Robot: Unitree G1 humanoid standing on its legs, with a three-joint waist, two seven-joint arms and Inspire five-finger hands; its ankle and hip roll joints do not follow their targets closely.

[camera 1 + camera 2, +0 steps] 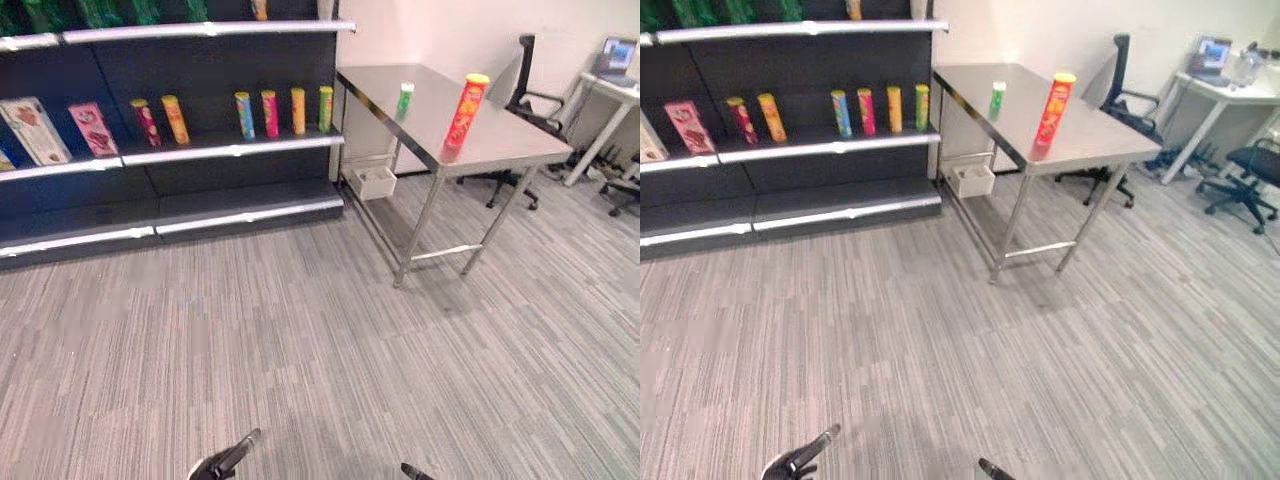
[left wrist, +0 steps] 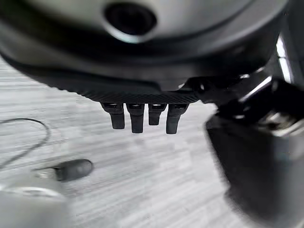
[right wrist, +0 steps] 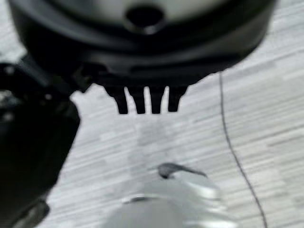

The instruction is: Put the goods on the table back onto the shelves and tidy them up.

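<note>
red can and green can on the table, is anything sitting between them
Nothing. In the left eye view the stretch of table between the red can and the green can is bare steel, and the two stand apart.

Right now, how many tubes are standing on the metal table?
2. A tall red tube stands near the front edge of the table. A smaller green tube stands farther back. The whole tabletop shows, so none should be hidden.

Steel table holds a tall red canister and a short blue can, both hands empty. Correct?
No: the short can is green, not blue (left eye view). Rest stands: tall red canister on steel table, left hand and right hand empty.
</note>
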